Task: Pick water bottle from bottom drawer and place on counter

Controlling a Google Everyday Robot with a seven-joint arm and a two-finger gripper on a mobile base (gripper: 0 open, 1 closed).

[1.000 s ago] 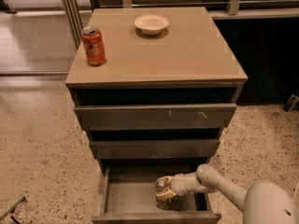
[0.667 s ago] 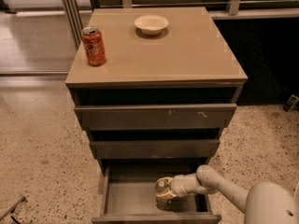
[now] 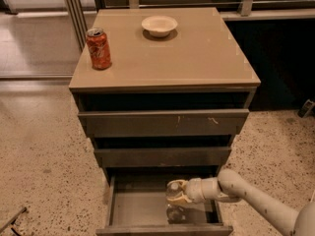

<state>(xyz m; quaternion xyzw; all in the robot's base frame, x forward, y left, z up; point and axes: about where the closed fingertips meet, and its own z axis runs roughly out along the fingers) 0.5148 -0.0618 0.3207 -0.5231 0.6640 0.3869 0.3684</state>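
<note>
The bottom drawer (image 3: 162,228) is pulled open below the two shut drawers. The water bottle (image 3: 174,212), clear and ribbed, is held upright inside it near the middle right. My gripper (image 3: 177,192) reaches in from the right, and its pale fingers are closed around the bottle's upper part. The bottle's base is lifted above the drawer floor. The tan counter (image 3: 197,58) tops the cabinet.
An orange-red soda can (image 3: 98,48) stands at the counter's left edge. A white bowl (image 3: 159,25) sits at the counter's back middle. Speckled floor surrounds the cabinet. A dark wall and railing lie behind and to the right.
</note>
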